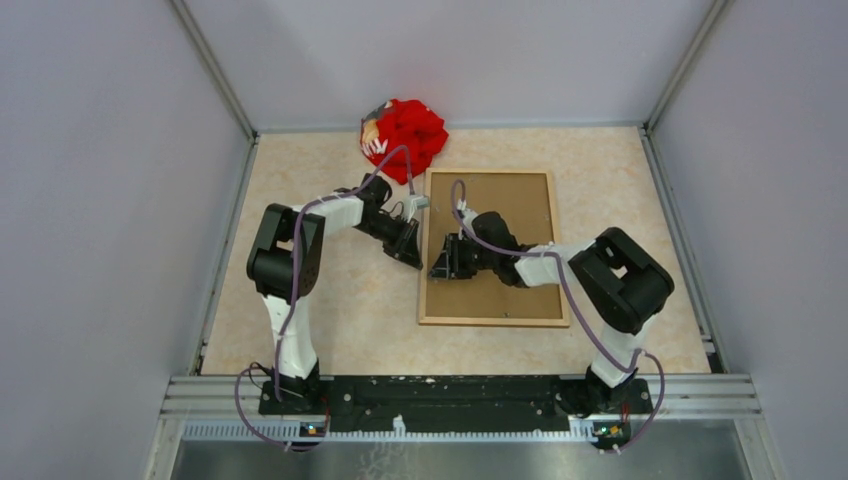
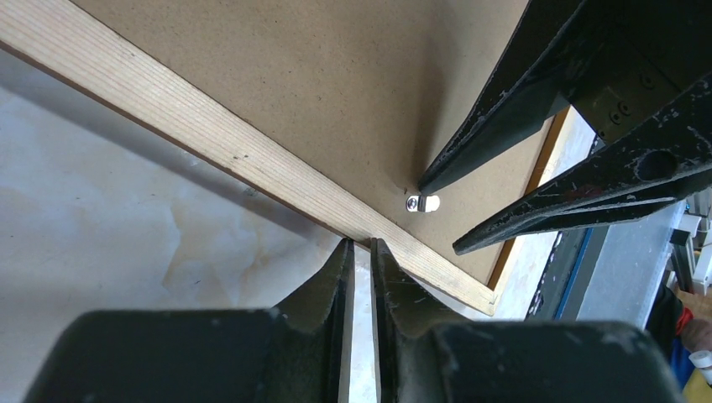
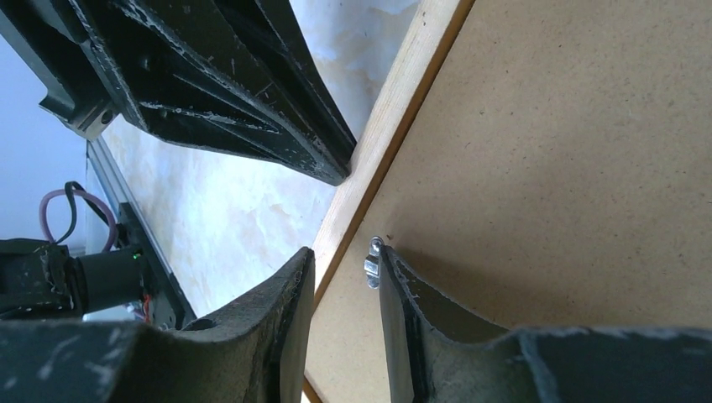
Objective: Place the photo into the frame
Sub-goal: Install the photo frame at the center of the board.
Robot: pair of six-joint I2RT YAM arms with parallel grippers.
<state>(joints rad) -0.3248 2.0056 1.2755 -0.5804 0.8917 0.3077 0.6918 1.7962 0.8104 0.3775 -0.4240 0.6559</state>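
Observation:
The frame lies face down on the table, with the plain brown backing board filling it. The photo is hidden. My left gripper is shut, and its tips touch the outer side of the frame's left rail. My right gripper is slightly open over the board's left edge. In the right wrist view, one fingertip rests against a small metal clip and the other is above the rail. The clip also shows in the left wrist view.
A crumpled red cloth lies at the back, just beyond the frame's far left corner. Grey walls enclose the table on three sides. The two grippers almost touch at the frame's left rail.

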